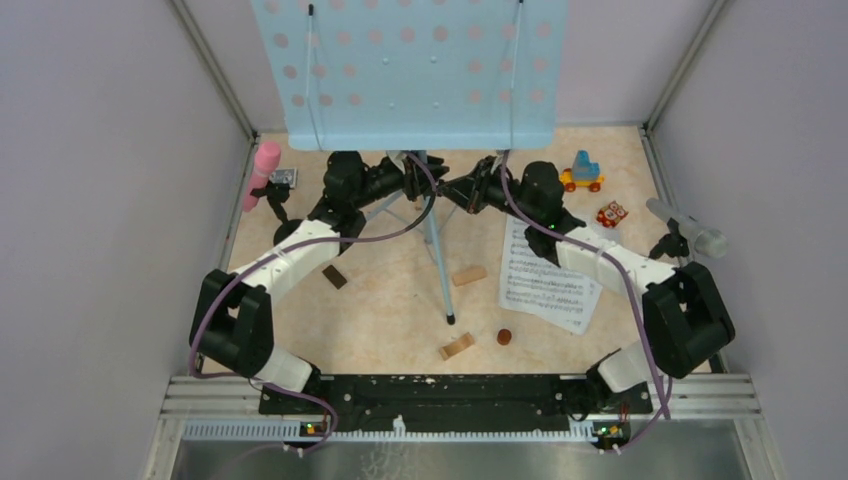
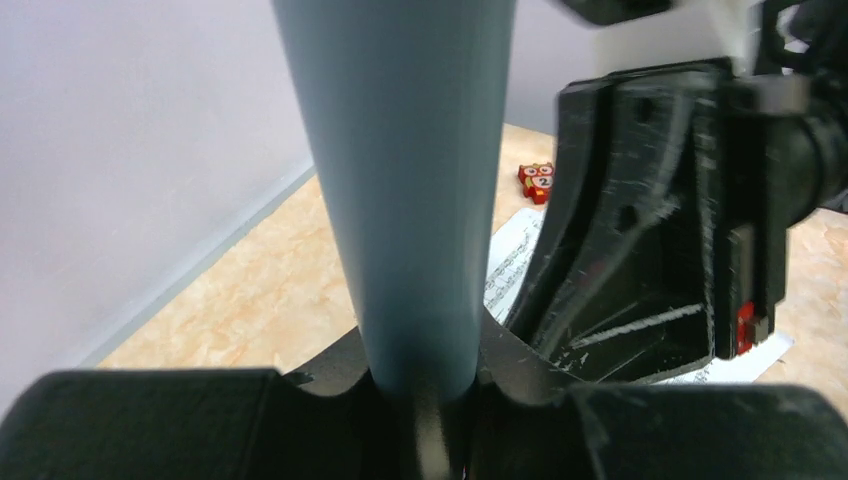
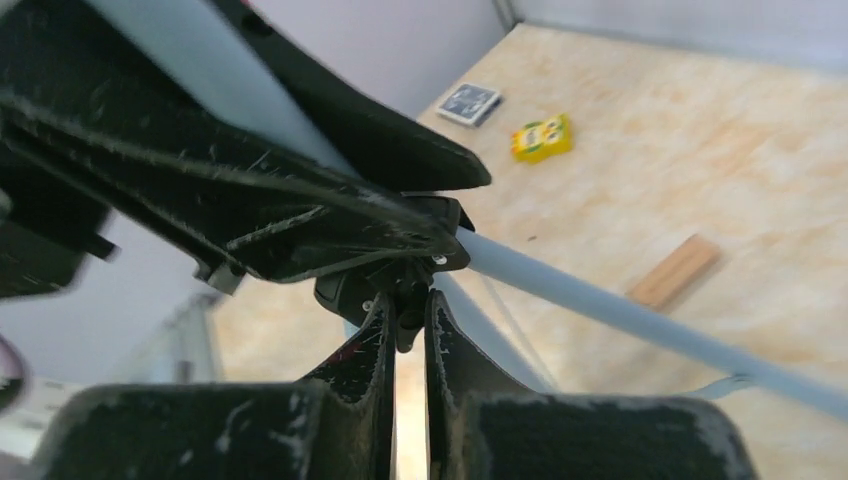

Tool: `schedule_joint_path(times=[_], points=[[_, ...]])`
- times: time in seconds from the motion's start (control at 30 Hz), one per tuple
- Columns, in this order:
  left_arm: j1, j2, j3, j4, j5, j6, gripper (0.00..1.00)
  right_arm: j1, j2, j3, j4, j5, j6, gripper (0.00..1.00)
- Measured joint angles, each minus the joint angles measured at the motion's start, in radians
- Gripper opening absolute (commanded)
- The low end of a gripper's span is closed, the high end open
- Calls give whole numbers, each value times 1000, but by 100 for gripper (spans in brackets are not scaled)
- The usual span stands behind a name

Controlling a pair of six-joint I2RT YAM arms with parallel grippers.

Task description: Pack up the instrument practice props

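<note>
Rack pole (image 2: pixel 400 180) fills L end effector (image 2: pixel 420 400) gap.

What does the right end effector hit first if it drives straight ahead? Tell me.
The stand's black joint, right at its tips; just beyond, the left end effector gripping the pole. Depth is unclear.

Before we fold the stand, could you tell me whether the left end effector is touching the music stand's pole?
Touching. The left wrist view shows the grey-blue pole pinched between the fingers of the left end effector, with no gap.
</note>
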Motion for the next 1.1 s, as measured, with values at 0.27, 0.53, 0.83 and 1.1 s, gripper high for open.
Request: schedule_joint_path(times=[0.27,0.53,0.83,1.1], points=[[-8,-18,0,-35,81,2,0,129,-138,-163,93,127,-750,0],[-13,-19,1,-47,108,6,0,265,-203,-129,-164,285,-1556,0],[-24,-9,8,-43,105,7,0,375,-207,-121,-271,538,-2029,0],[-41,3,17,-35,99,6,0,415,-234,-166,-235,626,-2060,65]])
